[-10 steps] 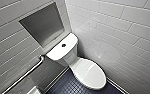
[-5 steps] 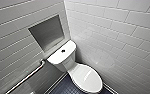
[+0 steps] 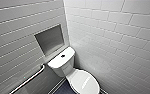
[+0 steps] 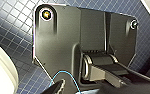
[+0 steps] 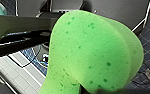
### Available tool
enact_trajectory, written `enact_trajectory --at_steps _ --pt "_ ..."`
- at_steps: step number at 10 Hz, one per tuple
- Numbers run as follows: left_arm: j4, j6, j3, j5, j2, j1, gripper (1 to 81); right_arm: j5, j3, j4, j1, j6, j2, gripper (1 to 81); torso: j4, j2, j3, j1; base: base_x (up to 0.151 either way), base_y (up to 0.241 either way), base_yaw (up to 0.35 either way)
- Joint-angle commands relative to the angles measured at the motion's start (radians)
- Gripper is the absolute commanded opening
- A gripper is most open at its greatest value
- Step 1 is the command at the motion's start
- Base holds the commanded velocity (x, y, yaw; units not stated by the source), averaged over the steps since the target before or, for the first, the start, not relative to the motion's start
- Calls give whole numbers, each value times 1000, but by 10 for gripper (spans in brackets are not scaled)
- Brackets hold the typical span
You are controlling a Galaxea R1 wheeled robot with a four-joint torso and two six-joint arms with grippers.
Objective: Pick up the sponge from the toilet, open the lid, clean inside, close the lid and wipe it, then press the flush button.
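Observation:
The bright green sponge (image 5: 91, 50) looms large in the right wrist view, bent and squeezed, with my right gripper (image 5: 88, 88) shut on its lower end. In the head view the white toilet stands in the corner with its oval lid (image 3: 84, 81) down. The small dark flush button (image 3: 63, 56) sits in the middle of the tank top (image 3: 56, 63). My left gripper is open and holds nothing; its wrist camera looks past the dark plate at the floor tiles (image 4: 13, 22).
White tiled walls meet behind the toilet. A recessed niche (image 3: 49, 40) is set in the left wall above the tank, and a grab bar (image 3: 28, 80) runs below it. Dark blue floor tiles (image 3: 63, 88) lie beside the bowl. A white rounded surface (image 4: 1, 72) borders the left wrist view.
The whole head picture has shifted a little, so the camera has moved; the toilet now sits lower in it. Lid, button and sponge stand as before.

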Motion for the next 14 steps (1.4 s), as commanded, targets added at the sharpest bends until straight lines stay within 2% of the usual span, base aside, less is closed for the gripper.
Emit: enact_trajectory --at_steps 1,2,3,4,6,7,8,9,10,11,12,13,14 --pt "-4 0 1 58 -6 -48 811 -77 19 14 0 -1 -3 10 -32 97 97 -44 0 0 0" --pt "-5 0 -1 58 -3 -48 811 -77 19 14 0 -3 -3 10 -41 101 130 -44 0 0 0" --pt "-4 0 -1 58 -2 -48 811 -77 19 14 1 -1 -3 10 -50 54 162 -27 0 0 0" --pt "-4 0 -4 56 -2 -48 811 -79 19 14 3 -1 -2 10 -25 60 100 -30 0 0 0" --pt "-5 0 -14 56 2 -46 811 -77 14 18 0 -1 0 10 -29 70 120 -37 0 0 0" --pt "-7 0 -22 56 5 -44 811 -79 16 18 -2 -1 0 10 66 71 121 -38 0 0 0" --pt "-7 0 -24 56 6 -44 811 -77 13 17 -2 -1 1 10 70 72 120 -38 0 0 0" --pt "-7 0 -25 55 8 -43 811 -79 13 17 0 -1 3 10 89 72 119 -38 0 0 0" --pt "-5 0 -25 56 9 -43 811 -79 11 20 1 -1 1 10 22 72 119 -38 0 0 0" --pt "-5 0 -25 55 11 -43 811 -79 11 20 0 -1 1 10 58 72 119 -38 0 0 0" --pt "-5 0 -25 56 12 -43 811 -77 10 20 -2 -1 3 10 77 72 154 -38 0 0 0" --pt "-5 0 -27 55 14 -43 811 -77 10 20 -2 0 3 10 86 73 220 -38 0 0 0" --pt "-5 0 -28 56 15 -43 811 -77 10 18 -2 0 3 10 88 73 230 -38 0 0 0"
